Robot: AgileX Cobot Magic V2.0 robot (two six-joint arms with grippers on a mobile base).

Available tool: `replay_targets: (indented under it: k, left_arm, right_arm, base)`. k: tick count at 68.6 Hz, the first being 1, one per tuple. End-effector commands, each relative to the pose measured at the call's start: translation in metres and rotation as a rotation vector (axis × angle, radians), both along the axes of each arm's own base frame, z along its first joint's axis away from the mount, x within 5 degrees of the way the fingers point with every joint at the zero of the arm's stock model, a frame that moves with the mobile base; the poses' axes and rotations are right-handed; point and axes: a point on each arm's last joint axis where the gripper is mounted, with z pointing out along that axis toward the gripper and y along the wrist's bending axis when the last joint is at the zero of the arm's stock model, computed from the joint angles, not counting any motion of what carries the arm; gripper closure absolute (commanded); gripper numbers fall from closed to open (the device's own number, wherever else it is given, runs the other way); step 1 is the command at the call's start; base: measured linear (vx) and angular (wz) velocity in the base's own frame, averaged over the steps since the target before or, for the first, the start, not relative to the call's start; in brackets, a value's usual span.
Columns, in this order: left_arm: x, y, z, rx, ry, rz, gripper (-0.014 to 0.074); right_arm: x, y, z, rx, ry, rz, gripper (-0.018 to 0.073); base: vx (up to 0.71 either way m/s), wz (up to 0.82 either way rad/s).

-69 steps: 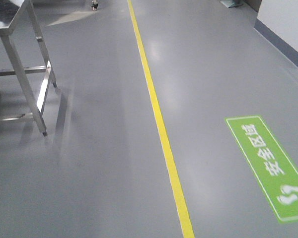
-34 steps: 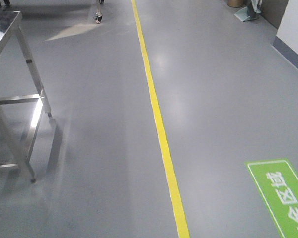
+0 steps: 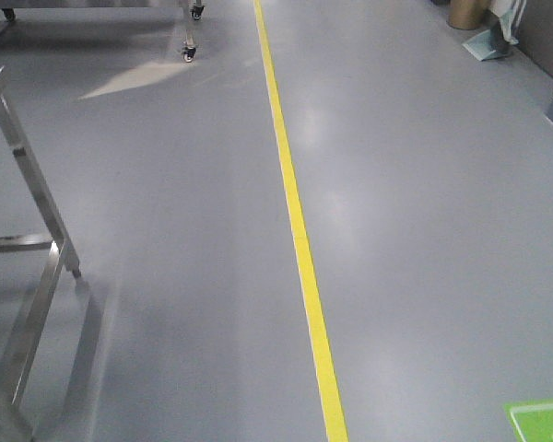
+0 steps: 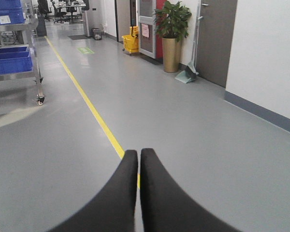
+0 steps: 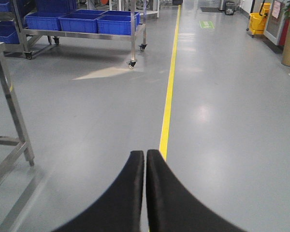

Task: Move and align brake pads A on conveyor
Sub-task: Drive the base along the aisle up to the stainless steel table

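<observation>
Left gripper and right gripper both hang pinched closed over grey floor, its yellow line running past what looks like a steel table.

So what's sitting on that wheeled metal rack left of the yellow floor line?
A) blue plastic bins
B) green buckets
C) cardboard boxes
A: the right wrist view shows blue plastic bins on the wheeled metal rack, left of the yellow floor line.

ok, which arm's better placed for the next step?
Neither. Left jaws and right jaws are both shut and empty, pointing along the grey floor beside the yellow floor line. No brake pads or conveyor in view, so probably the base must drive on first.
</observation>
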Motion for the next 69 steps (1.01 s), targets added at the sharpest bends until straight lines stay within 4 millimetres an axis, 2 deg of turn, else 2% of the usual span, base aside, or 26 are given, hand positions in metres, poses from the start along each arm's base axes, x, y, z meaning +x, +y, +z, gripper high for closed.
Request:
replay_targets:
  k: [1,69]
  left_arm:
    - [-0.0001,-0.0013,0.0144,-0.025,-0.08,-0.016,0.0601]
    - [-0.0001,-0.0013,0.0144,-0.025,-0.08,-0.016,0.0601]
  right_arm:
    - [0.0014,0.0009,0.0139,0.002,-0.088,0.008,0.0568]
    - [0.0014,0.0009,0.014,0.004,-0.089,0.008,0.0568]
  base:
    - [0.72,0.06]
    - [0.65,0.02]
